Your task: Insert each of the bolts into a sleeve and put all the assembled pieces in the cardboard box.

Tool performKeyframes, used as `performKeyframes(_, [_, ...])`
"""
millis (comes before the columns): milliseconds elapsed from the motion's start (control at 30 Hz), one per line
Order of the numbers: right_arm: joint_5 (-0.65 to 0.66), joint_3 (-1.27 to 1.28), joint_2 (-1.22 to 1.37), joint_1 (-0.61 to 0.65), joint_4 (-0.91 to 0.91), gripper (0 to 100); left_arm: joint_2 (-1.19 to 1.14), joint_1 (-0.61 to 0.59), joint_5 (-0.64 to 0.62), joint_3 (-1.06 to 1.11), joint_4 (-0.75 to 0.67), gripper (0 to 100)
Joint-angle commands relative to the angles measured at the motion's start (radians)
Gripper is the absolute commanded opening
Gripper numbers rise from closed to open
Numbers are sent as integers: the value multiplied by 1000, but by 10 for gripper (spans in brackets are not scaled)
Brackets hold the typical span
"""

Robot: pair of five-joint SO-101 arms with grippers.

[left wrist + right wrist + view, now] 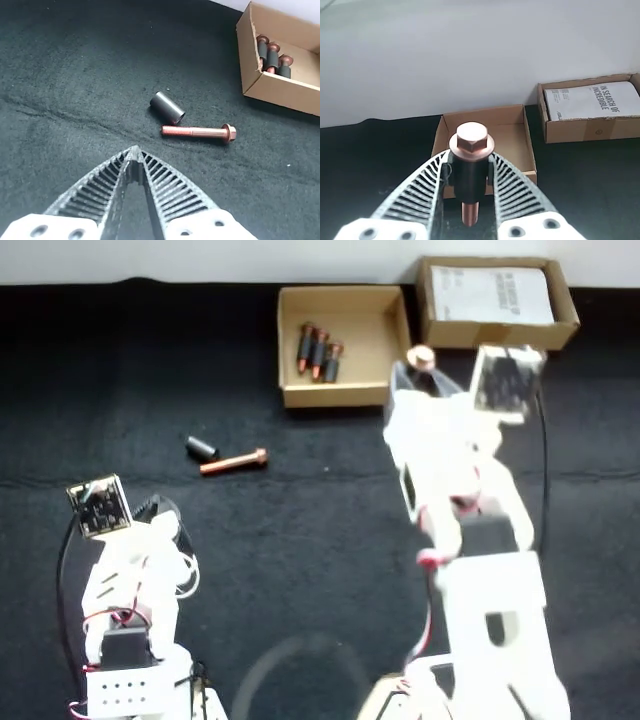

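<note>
Right gripper (469,162) is clamping a sleeved bolt (471,142), hovering by the box's (345,395) right wall. Three assembled pieces (318,350) are lying inside the box. Left gripper (135,150), fingers together, is hanging near the loose sleeve and bolt. Loose sleeve (167,108) and bolt (197,132) are lying just beside each other, mid-worktop.

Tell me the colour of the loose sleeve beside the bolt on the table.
Dark grey sleeve, best seen in the left wrist view.

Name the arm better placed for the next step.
Right. The right pincer grips a dark cylindrical sleeve holding a copper bolt near the open brown cardboard box; the left pincer is shut, empty, farther off.
</note>
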State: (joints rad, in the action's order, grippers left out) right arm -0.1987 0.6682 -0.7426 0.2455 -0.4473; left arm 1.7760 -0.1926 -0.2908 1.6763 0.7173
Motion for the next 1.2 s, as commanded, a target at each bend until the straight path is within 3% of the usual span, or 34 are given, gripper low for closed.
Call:
performKeyframes(0, [11,-168,166,-7,1,6,12,-2,-3,19,11,9])
performKeyframes(300, [-3,-432,545,-7,1,6,10,41,-2,21,17,9])
performKeyframes(433, [-137,-570,713,-13,1,6,10,41,-2,21,17,9])
performKeyframes(600, [-192,-742,900,-24,-1,6,10,41,-2,21,17,9])
performKeyframes(1167, [-190,-1357,1550,-18,1,6,10,35,-2,21,17,9])
